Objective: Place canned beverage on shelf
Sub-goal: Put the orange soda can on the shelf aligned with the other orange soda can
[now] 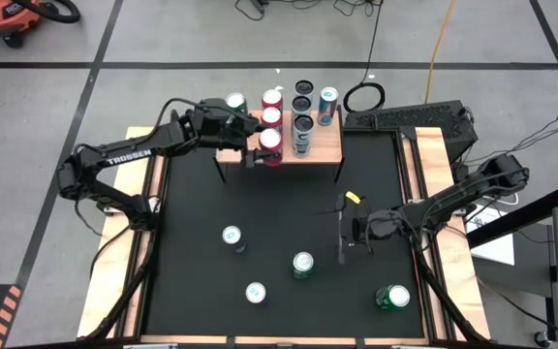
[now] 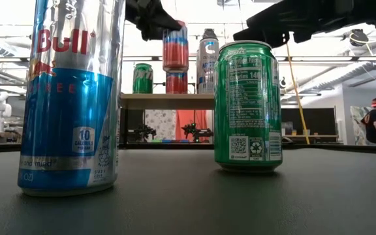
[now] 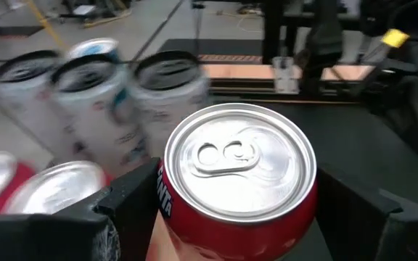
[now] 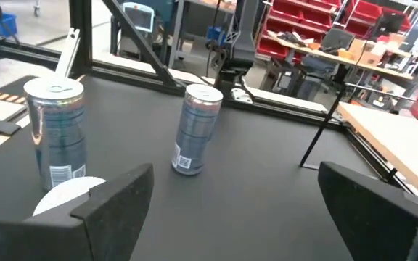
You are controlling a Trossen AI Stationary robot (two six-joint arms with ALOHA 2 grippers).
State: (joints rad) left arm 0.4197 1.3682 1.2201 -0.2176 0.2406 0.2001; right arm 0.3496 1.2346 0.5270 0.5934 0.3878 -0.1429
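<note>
A red can [image 3: 239, 163] stands upright in my left gripper [image 1: 260, 142], which is shut on it over the near edge of the shelf [image 1: 327, 145]. In the low view the red can [image 2: 175, 47] hangs higher than the cans on the board. On the light-wood shelf stand a green can [image 1: 235, 102], two red cans [image 1: 271, 116], several black-topped cans [image 1: 303, 104] and a teal can [image 1: 327, 102]. Over the table's right half my right gripper [image 1: 342, 233] stands open with nothing between its fingers [image 4: 115, 196]. My left gripper pinches the red can's side wall [image 3: 167, 203] between its two fingers, just under the top rim. The fingers [image 3: 125, 206] lie about level and reach in from the table's left side. The can stays upright, top up, lifted clear of the shelf board.
Loose cans stand on the black table: two silver-blue ones [image 1: 232, 236] [image 1: 256, 292], a green one [image 1: 303, 264] and another green one [image 1: 392, 297] near the front right corner. A tall blue can [image 2: 70, 98] and a green can [image 2: 248, 104] fill the low view's foreground.
</note>
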